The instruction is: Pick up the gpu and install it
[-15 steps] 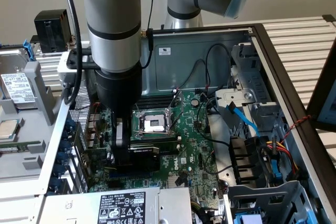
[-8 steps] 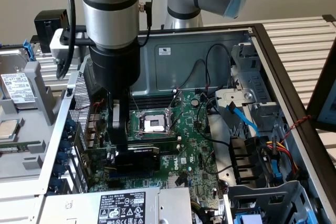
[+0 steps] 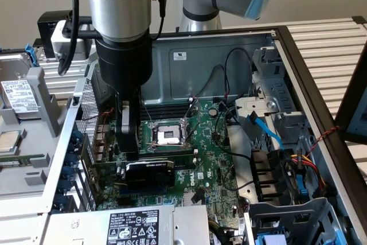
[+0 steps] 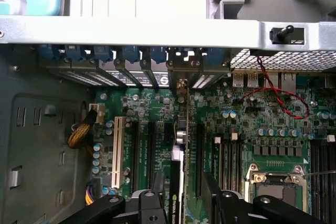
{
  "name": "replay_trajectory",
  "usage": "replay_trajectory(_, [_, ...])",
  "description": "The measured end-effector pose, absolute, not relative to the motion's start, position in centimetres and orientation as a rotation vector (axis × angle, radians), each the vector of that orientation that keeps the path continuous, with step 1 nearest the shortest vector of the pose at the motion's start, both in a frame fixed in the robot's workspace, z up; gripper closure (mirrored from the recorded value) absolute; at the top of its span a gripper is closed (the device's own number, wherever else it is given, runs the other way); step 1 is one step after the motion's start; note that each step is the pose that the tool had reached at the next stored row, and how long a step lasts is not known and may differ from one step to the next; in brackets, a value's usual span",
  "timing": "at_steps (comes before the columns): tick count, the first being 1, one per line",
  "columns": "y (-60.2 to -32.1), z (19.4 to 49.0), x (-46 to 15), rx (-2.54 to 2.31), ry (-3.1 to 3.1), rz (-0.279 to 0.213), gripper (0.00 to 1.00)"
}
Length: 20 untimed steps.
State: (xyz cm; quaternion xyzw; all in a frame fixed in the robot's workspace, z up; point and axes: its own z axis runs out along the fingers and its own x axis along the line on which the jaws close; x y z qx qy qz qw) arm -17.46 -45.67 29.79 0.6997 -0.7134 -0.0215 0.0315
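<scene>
We take the motherboard as our reference, the large green board lying flat inside the open computer case. In the exterior view we see the arm reaching down into the case, with the gripper positioned directly above the gpu. The gpu stands on edge on the motherboard, just beside the empty processor socket on the side toward the power supply, its black shroud facing the camera and its bracket end toward the rear slot wall of the case. In the wrist view we see the gpu edge-on as a thin card between the two fingers, running along the motherboard among the expansion slots, with the white slot further to one side and the processor socket to the other. We find the jaws spread fairly wide, one on each side of the card's top edge; we cannot tell whether the pads press on the card or stand just clear of it. A red and black twisted wire lies across the motherboard near the rear ports, and blue slot clips line the rear wall
</scene>
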Motion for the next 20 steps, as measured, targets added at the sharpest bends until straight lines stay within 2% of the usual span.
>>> replay_trajectory(9, [-45.67,29.79,-17.46,2.155,-2.197,-0.066,0.59])
replay_trajectory(11, [-45.67,29.79,-17.46,2.155,-2.197,-0.066,0.67])
replay_trajectory(12, [-45.67,29.79,-17.46,2.155,-2.197,-0.066,0.67])
replay_trajectory(14, [-45.67,29.79,-17.46,2.155,-2.197,-0.066,0.80])
replay_trajectory(15, [-45.67,29.80,-17.46,2.155,-2.197,-0.066,0.80])
replay_trajectory(16, [-45.67,29.80,-17.47,2.155,-2.197,-0.066,0.85])
replay_trajectory(20, [-45.67,29.79,-17.72,2.155,-2.197,-0.066,0.89])
